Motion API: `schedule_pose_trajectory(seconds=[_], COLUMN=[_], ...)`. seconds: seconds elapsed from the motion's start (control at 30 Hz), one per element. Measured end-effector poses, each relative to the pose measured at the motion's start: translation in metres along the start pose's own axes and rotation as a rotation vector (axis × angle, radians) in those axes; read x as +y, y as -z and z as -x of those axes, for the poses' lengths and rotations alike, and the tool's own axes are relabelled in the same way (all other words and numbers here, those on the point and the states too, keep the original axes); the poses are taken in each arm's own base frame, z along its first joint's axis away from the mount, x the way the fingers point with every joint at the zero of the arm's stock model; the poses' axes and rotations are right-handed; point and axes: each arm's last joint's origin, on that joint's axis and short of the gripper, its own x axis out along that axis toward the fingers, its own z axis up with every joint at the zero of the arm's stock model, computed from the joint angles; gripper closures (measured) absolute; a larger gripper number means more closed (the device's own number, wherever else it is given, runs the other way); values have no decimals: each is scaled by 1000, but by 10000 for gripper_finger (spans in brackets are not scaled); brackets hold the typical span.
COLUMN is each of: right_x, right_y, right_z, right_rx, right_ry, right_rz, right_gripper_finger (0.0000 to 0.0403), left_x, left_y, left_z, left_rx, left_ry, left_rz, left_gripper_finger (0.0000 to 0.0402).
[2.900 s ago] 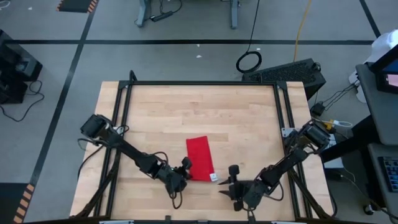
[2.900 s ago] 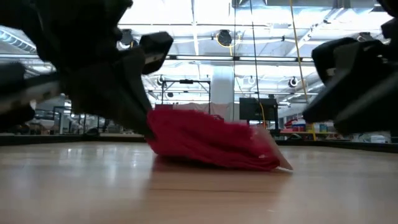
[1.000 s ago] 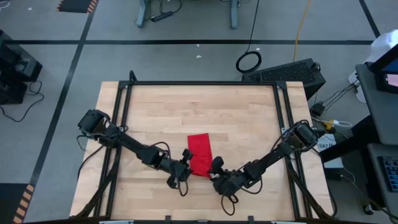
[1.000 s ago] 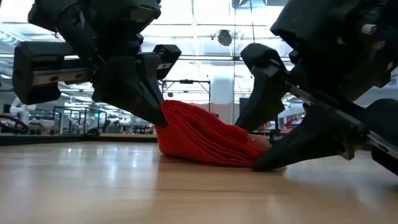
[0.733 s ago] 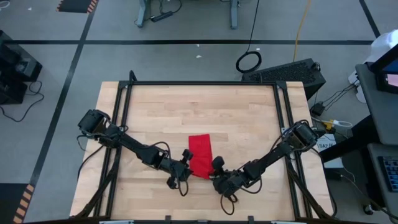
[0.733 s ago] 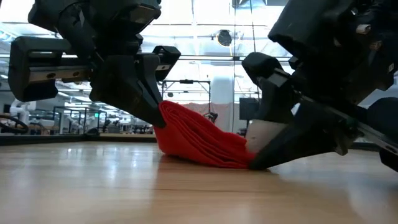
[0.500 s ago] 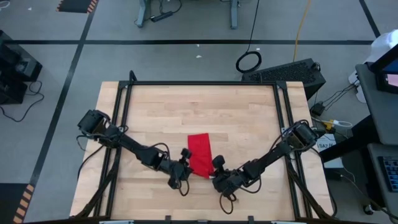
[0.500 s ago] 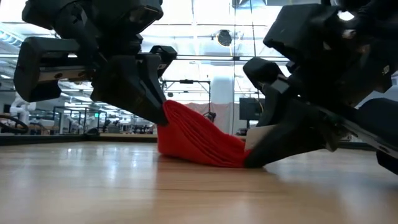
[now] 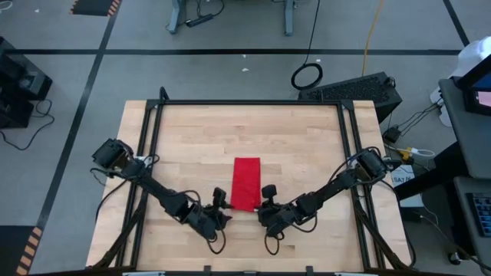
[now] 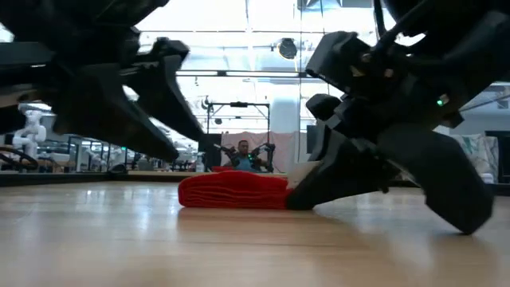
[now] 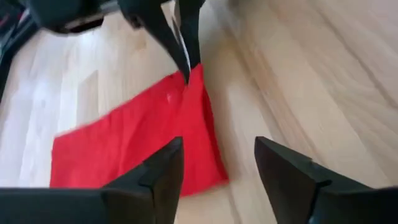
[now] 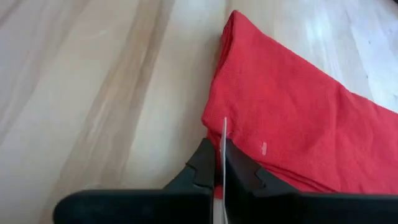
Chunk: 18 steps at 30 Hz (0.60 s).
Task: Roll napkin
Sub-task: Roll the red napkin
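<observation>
The red napkin (image 9: 246,183) lies folded into a narrow strip, flat on the wooden table (image 9: 307,138), with its long sides running from near to far. My right gripper (image 9: 262,204) is shut at the napkin's near right corner; in the right wrist view a thin white tag (image 12: 224,134) shows between its fingers. My left gripper (image 9: 218,207) stands open just off the napkin's near left corner (image 11: 214,177), fingers (image 11: 163,171) apart and clear of the cloth. In the low view the napkin (image 10: 231,191) is a low flat stack. My right gripper pinches the napkin's near right corner (image 11: 194,73) between its two shut fingers, with the white tag (image 12: 223,143) edge-on in the pinch. The fingers slant down from the table's near right side. The napkin rests flat on the table, slack.
Bare wood surrounds the napkin on all sides. A black metal frame (image 9: 245,103) runs along the table's edges. Beyond the far edge, a coiled cable (image 9: 307,76) and dark equipment (image 9: 360,90) lie on the floor.
My left gripper has opened, let go of the napkin's near left corner and lifted slightly. The raised left side of the napkin has dropped, so the strip lies flat and straighter. My right gripper has shut on the near right corner.
</observation>
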Motion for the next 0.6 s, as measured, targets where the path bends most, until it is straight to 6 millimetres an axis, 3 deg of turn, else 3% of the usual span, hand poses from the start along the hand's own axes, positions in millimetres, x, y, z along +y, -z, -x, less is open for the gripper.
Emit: schedule_pose_trajectory(seconds=[0.13,0.37,0.6], right_x=[-3,-19,-46], right_y=[-3,-11,-14], right_z=[-2,-6,-16], right_rx=[-30,-70,-66], right_ry=[2,-23,-88], right_rz=[-41,-169,-343], right_gripper_finger=[400,401,401], left_x=[-13,-24,-8], left_y=[7,20,9], left_z=[1,-18,-35], left_rx=[42,86,-11], left_ry=[-40,-212,-274], left_rz=[12,-78,-30], left_gripper_finger=[192,192,191])
